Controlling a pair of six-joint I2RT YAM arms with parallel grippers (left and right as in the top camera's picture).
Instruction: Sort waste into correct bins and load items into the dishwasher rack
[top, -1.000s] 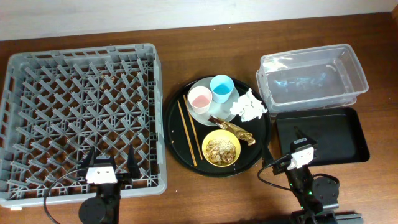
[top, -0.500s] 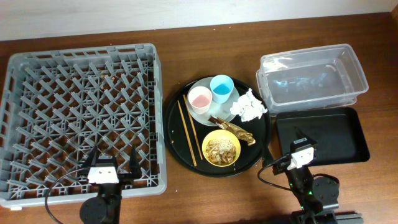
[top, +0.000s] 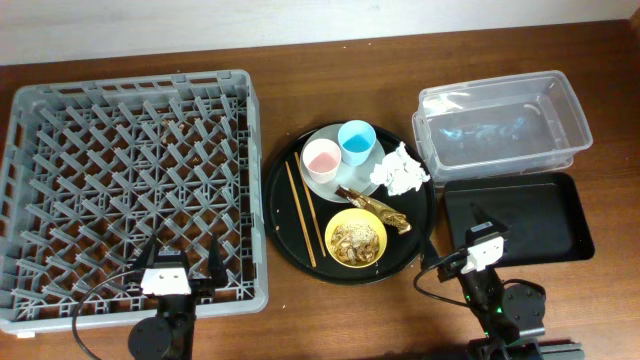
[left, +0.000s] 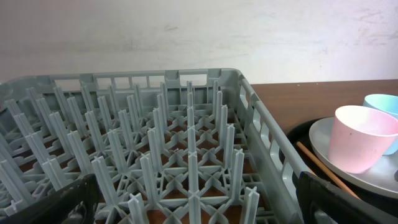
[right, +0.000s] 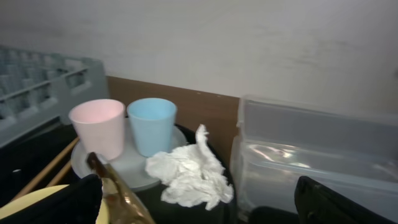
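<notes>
The grey dishwasher rack (top: 60, 140) fills the left of the table and the left wrist view (left: 155, 155). On the round black tray (top: 285, 225) sit a pale plate (top: 318, 185) with a pink cup (top: 321, 157) and a blue cup (top: 357, 141), a white napkin (top: 399, 169), a brown-gold wrapper (top: 378, 207), chopsticks (top: 301, 210) and a yellow bowl (top: 356, 238) of beige scraps. The clear tub (top: 502, 125) and shallow black tray (top: 515, 220) are at right. My left gripper (top: 181, 258) is open over the rack's front edge. My right gripper (top: 455, 235) is open and empty, near the black tray's left end.
The right wrist view shows the pink cup (right: 98, 127), blue cup (right: 152, 124), napkin (right: 189, 171), wrapper (right: 118, 193) and clear tub (right: 317, 162). The left wrist view shows the pink cup (left: 364, 137) on the plate (left: 323, 149). Bare brown table lies between rack and round tray.
</notes>
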